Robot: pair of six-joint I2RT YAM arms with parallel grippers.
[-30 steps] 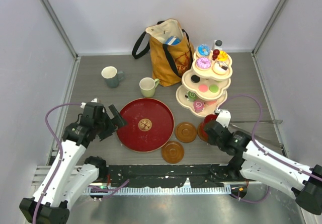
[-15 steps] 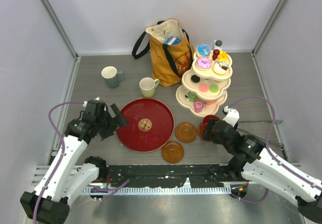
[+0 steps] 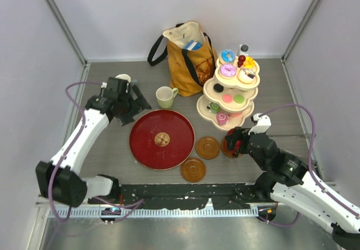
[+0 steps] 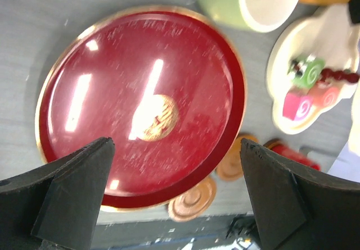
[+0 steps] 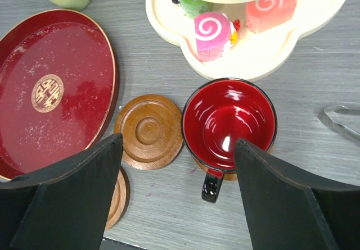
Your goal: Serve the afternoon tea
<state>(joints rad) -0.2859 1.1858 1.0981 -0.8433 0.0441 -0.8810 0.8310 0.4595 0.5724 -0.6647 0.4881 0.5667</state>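
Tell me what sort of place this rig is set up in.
Probably an enclosed lab test booth, not a real tearoom: plain pale panel walls on three sides, a grey wood-grain tabletop, and toy pastries on a cream three-tier stand.

The tray [image 3: 162,139] is glossy red lacquer, throwing back streaks of light, with a gold rim and a fine speckle of scuffs. The red mug [image 5: 229,123] shines like glazed ceramic, wet-looking inside, and its rim is black. The saucers [image 5: 149,132] are brown wood turned in rings, satin rather than shiny. The stand [image 5: 264,53] is cream, smooth and matt; wood or plastic, I cannot tell. The roll cakes [image 5: 212,30] on it look dull-surfaced. The tote [image 3: 188,59] is creased mustard cloth. The green mug [image 3: 165,97] is smooth. The bench [image 5: 315,76] is grey and matt, with a fine wood grain.
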